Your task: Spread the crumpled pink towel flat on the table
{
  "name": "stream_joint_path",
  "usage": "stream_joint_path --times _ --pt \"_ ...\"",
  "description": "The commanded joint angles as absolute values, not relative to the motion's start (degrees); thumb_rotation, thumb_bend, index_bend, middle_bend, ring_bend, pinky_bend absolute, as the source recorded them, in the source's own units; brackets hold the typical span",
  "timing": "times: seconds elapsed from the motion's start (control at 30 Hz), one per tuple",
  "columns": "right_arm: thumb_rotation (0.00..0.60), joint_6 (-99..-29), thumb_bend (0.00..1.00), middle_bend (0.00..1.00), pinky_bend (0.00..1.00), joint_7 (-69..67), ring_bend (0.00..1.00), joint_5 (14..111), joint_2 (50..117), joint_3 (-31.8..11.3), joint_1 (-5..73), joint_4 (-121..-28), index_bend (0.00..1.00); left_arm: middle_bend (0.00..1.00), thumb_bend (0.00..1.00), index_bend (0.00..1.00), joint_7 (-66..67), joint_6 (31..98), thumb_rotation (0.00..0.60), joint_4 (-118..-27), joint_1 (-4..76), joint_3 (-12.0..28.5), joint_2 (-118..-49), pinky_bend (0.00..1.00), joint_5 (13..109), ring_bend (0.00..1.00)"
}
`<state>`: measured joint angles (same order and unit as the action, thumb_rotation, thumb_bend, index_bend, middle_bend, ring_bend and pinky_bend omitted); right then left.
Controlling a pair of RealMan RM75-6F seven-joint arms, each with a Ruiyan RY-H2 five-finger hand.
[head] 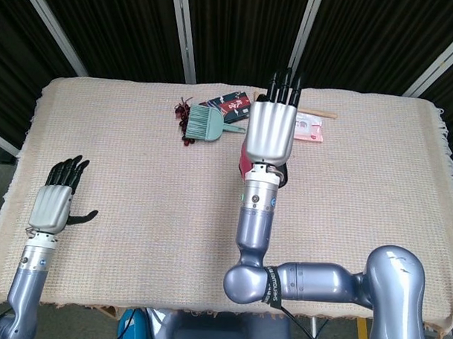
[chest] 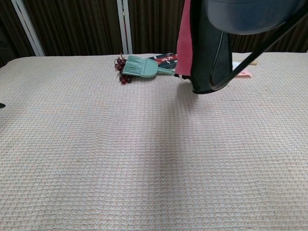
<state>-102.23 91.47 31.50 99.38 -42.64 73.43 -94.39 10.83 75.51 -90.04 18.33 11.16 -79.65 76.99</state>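
Left hand sits low over the near left of the table, fingers apart, holding nothing, well apart from the work. Teal brush, dark red grapes and a printed packet lie together at the far centre; a pink packet lies just beyond them to the right. Right hand is raised above the table centre, back toward the head camera, gripping the pink towel, which hangs bunched in a narrow fold with its dark-edged lower end clear of the cloth in the chest view. How the fingers close on it cannot be seen.

Step in hand, by judgement: lift and carry, not yet spreading. Next move calls for lowering the towel onto open table near centre, away from the brush, then drawing its edge out, likely with the left hand pinning or pulling a second corner.
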Motion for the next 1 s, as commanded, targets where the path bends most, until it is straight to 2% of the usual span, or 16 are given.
stream_joint_path --times 0.03,0.37,0.6,0.8,1.0 --pt "0.6 -102.7 0.55 0.14 0.0 91.3 0.0 30.6 99.7 -42.0 74.0 -94.8 0.57 0.0 0.0 0.01 11.8 75.8 0.6 -90.7 19.7 12.0 -81.5 0.0 77.3 0.0" --pt "0.6 -103.6 0.55 0.14 0.0 89.8 0.0 28.8 100.2 -41.0 76.2 -95.7 0.57 0.0 0.0 0.0 14.3 74.0 0.6 -92.8 27.0 16.7 -90.4 0.0 75.8 0.0" --pt "0.6 -104.6 0.55 0.14 0.0 89.0 0.0 27.9 99.8 -40.1 76.4 -96.5 0.57 0.0 0.0 0.0 16.6 71.1 0.6 -93.6 32.2 19.8 -96.1 0.0 71.5 0.0" --pt "0.6 -104.0 0.55 0.14 0.0 87.7 0.0 27.2 99.5 -40.9 77.4 -96.5 0.57 0.0 0.0 0.0 18.5 70.9 0.6 -93.8 34.2 20.4 -97.6 0.0 70.1 0.0" --pt "0.6 -100.4 0.55 0.14 0.0 82.9 0.0 27.3 100.7 -42.4 79.6 -91.5 0.56 0.0 0.0 0.0 17.7 70.8 0.6 -92.7 35.2 20.6 -98.3 0.0 69.1 0.0"
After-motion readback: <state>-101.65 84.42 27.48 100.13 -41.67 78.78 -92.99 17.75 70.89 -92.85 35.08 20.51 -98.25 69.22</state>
